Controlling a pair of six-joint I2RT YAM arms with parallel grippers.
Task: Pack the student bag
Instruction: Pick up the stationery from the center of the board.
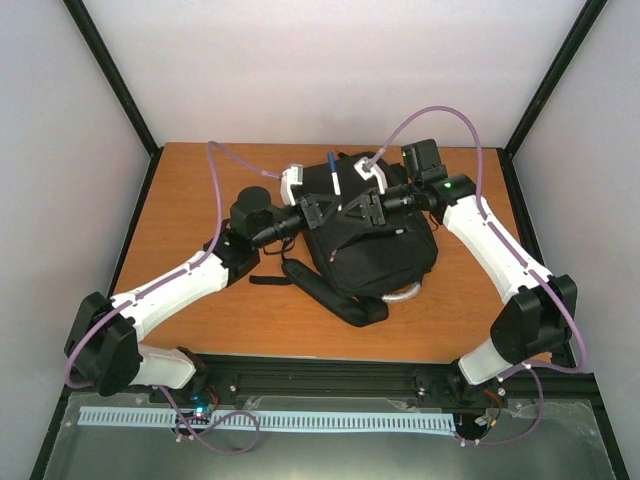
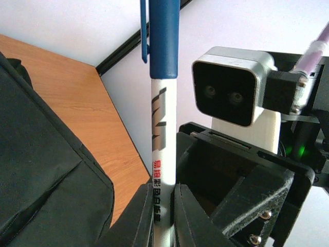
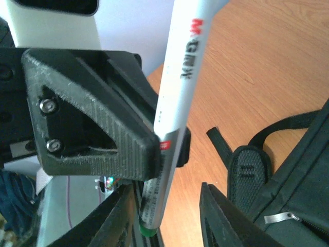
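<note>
I am pinching the pen [image 2: 163,128] with my left fingers [image 2: 134,218] above the student bag [image 1: 370,250], my right fingers [image 3: 221,216] spreading around its end.

A wooden table [image 1: 250,320] is standing between pale walls [image 1: 330,70], which are closing it in behind and on both sides. Black posts [image 1: 110,72] are climbing from its far corners; soft even light is washing its top.
</note>
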